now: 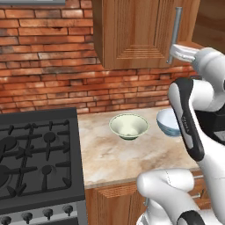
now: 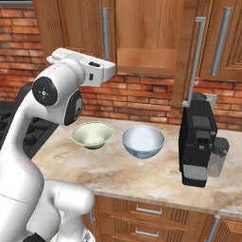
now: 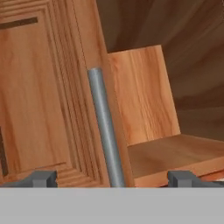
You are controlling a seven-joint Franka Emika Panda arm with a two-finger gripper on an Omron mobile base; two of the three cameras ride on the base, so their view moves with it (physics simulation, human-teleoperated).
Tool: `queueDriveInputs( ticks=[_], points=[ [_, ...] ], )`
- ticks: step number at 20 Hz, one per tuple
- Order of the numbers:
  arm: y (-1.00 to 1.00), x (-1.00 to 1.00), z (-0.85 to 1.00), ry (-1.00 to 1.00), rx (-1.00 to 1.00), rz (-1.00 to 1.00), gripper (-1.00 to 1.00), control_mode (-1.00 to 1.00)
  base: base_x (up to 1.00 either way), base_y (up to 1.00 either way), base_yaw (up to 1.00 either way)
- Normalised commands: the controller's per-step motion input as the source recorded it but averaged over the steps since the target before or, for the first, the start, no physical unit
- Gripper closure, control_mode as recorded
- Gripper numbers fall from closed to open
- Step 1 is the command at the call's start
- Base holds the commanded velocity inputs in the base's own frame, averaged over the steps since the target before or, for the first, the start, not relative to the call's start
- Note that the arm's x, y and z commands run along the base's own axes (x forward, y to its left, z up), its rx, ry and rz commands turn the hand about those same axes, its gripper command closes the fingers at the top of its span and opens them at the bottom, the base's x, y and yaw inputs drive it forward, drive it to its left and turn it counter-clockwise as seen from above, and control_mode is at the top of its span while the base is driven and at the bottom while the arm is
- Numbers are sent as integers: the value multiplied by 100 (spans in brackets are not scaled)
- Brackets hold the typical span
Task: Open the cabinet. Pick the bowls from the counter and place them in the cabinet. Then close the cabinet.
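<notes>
The cabinet (image 2: 142,28) hangs over the counter (image 2: 118,175). Its right door (image 2: 188,56) stands swung out and the left door (image 1: 132,26) is shut. Inside, a bare wooden shelf (image 3: 175,153) shows. My gripper (image 3: 113,178) is open and held up at the lower end of the left door's grey bar handle (image 3: 104,127); the handle lies between the fingertips in the hand view, and I cannot tell whether they touch it. The hand (image 2: 97,70) sits just above the cabinet's bottom edge. The pale green-cream bowl (image 1: 128,126) and the light blue bowl (image 2: 143,140) stand side by side on the counter.
A black coffee machine (image 2: 201,137) stands on the counter right of the blue bowl, under the open door. The black gas stove (image 1: 35,158) adjoins the counter on the left. A brick wall (image 1: 44,79) runs behind. Wooden drawers (image 2: 146,210) sit below.
</notes>
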Motion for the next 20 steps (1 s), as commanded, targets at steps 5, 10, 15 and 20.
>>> queueDriveInputs(
  ticks=[5, 10, 15, 20],
  points=[
    [8, 71, -9, 0, -5, 1, -100, -100, 0, 0, 0],
    [2, 94, -7, 0, -8, 0, -100, -100, 0, 0, 0],
    [-16, 100, -1, 7, 0, 0, -100, -100, 0, 0, 0],
    [0, 100, -16, 6, 0, 0, -100, -100, 0, 0, 0]
  ],
)
